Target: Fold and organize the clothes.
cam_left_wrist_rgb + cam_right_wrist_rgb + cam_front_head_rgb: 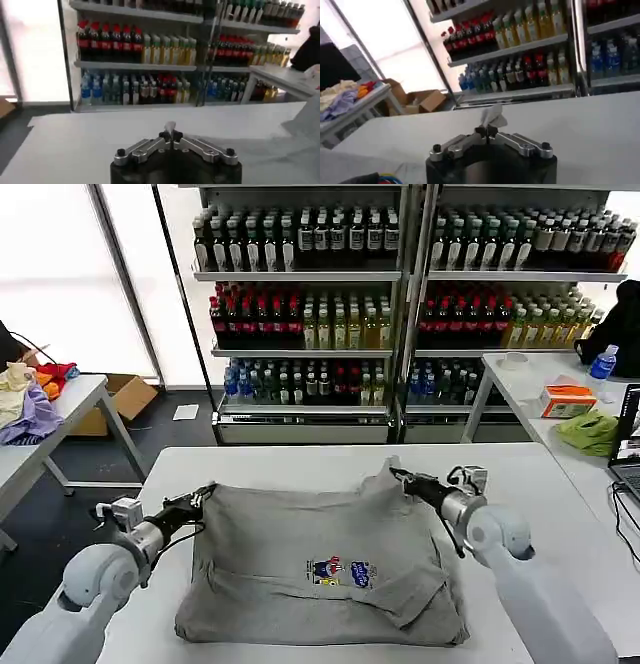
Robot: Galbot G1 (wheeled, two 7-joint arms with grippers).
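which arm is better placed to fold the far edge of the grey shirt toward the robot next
Neither alone, probably. The left claw is shut on the T-shirt at its far left corner, and the right claw is shut on the far right corner. Both look equally placed, so pulling together seems best.

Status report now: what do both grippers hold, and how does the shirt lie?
Left gripper shut on grey T-shirt far left corner. Right gripper shut on far right corner, cloth pinched up. T-shirt partly folded on white table. Nothing in the way.
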